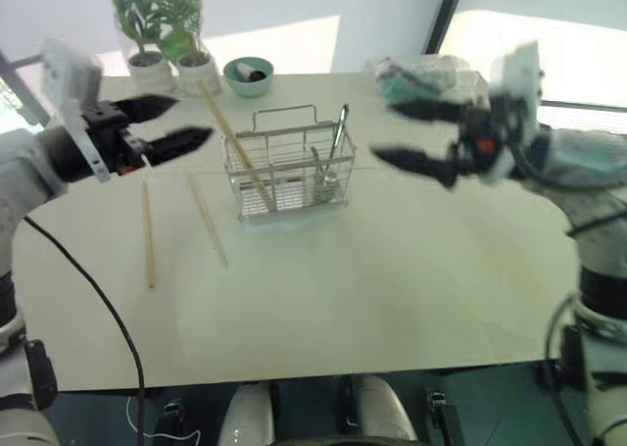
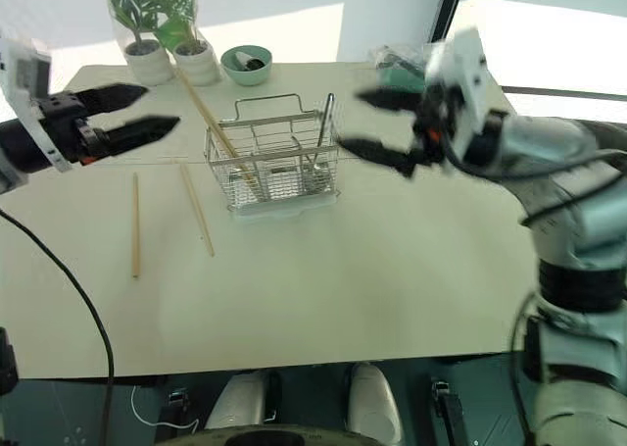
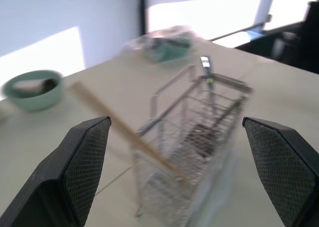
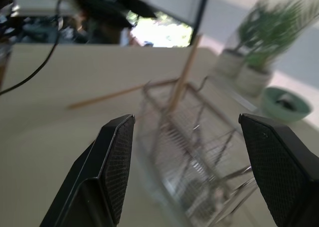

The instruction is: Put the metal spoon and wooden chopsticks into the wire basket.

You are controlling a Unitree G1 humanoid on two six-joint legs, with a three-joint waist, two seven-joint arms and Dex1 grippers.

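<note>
Spoon and one chopstick in caddy; two chopsticks outstanding.

Left gripper, fingers apart, empty, centre-left; two wooden chopsticks lie lower left of wire basket, metal spoon inside. Right gripper empty, fingers apart. Risk: a careless reach tips the caddy.

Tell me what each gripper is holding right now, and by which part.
Nothing is held. The left gripper and the right gripper are both open and empty, apart from the wire basket on either side.
</note>
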